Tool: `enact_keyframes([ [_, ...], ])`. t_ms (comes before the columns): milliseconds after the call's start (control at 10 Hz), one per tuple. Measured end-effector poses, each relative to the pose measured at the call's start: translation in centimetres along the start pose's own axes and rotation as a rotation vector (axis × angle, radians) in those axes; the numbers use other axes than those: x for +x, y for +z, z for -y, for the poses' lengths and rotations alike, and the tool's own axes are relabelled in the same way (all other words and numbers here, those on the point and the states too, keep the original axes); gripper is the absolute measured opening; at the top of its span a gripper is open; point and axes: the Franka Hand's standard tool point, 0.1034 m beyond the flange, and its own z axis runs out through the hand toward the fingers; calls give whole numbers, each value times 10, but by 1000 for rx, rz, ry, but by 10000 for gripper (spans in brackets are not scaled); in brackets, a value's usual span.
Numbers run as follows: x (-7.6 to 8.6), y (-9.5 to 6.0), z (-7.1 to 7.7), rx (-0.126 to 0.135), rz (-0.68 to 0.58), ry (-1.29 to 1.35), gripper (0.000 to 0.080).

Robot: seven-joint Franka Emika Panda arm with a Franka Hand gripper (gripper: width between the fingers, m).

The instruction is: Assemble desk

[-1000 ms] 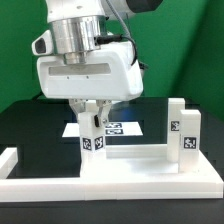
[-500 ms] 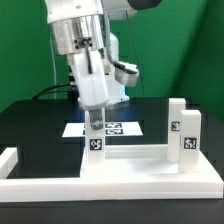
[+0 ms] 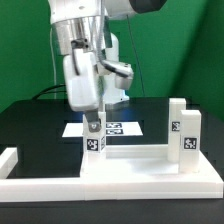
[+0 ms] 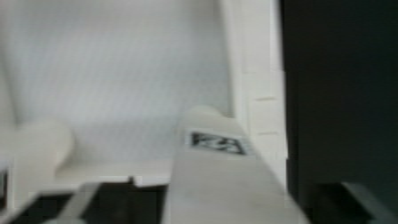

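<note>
White rigid plastic throughout. At lower left of the exterior view, the hand (image 3: 92, 128) stands directly over one leg (image 3: 93, 144) of the desk (image 3: 140, 168); its jaws grip that leg. Centre: the top panel rests on the black surface (image 3: 30, 125). Right: a second leg (image 3: 186, 132) stands upright. Parts look light, stiff, smooth; grasp a leg by its flat opposite sides.

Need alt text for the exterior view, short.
A robot gripper stands over a tagged white desk leg upright on the desk top. A second leg stands at the view's right, with the marker board behind on the black table.
</note>
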Motion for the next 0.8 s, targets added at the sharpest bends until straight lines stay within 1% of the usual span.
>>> enact_keyframes([
  [100, -1, 1, -1, -20, 14, -196, 604],
  [200, -3, 4, -3, -21, 17, -280, 604],
  [300, -2, 4, -3, -21, 17, -346, 640],
  [500, -1, 4, -3, -20, 18, -460, 647],
  [600, 1, 2, -3, -31, 15, -590, 647],
  [700, 6, -4, -1, -54, 15, -793, 649],
  [800, 3, -8, 4, -64, 23, -974, 649],
])
